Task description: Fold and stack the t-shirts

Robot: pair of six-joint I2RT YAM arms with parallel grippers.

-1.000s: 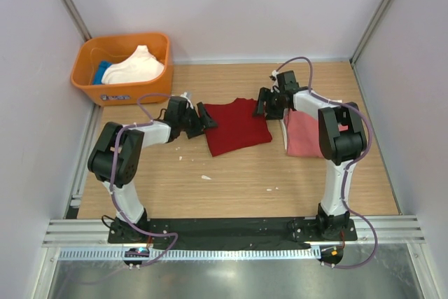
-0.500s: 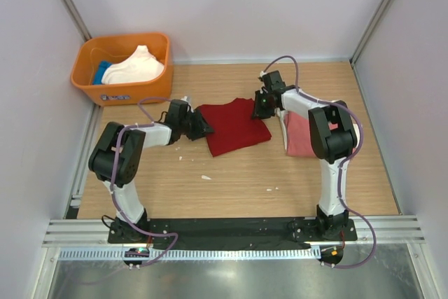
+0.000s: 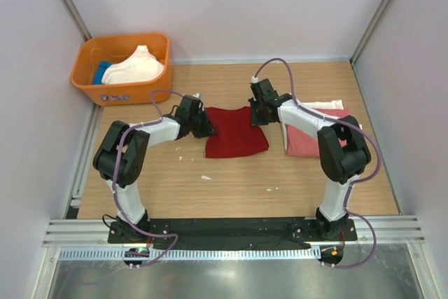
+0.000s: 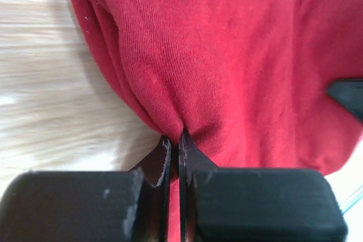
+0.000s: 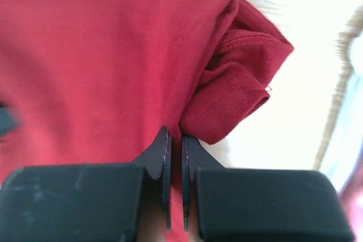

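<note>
A folded dark red t-shirt (image 3: 236, 132) lies mid-table. My left gripper (image 3: 205, 123) is shut on its left edge; in the left wrist view the cloth (image 4: 227, 66) bunches into the closed left gripper (image 4: 174, 140). My right gripper (image 3: 255, 111) is shut on the right edge, where a rolled fold of the dark red t-shirt (image 5: 113, 60) meets the closed right gripper (image 5: 176, 134). A salmon-pink t-shirt (image 3: 302, 138) lies folded to the right under the right arm, with a white t-shirt (image 3: 325, 105) showing at its far edge. White and blue t-shirts (image 3: 134, 68) sit in the tub.
The orange plastic tub (image 3: 119, 90) stands at the far left corner of the wooden table (image 3: 238, 187). Walls close in both sides and the back. Small white scraps (image 3: 206, 177) lie on the wood near the front.
Both grippers moved inward to the red shirt's side edges and went from open to shut on the cloth. The shirt has shifted and straightened a little.
</note>
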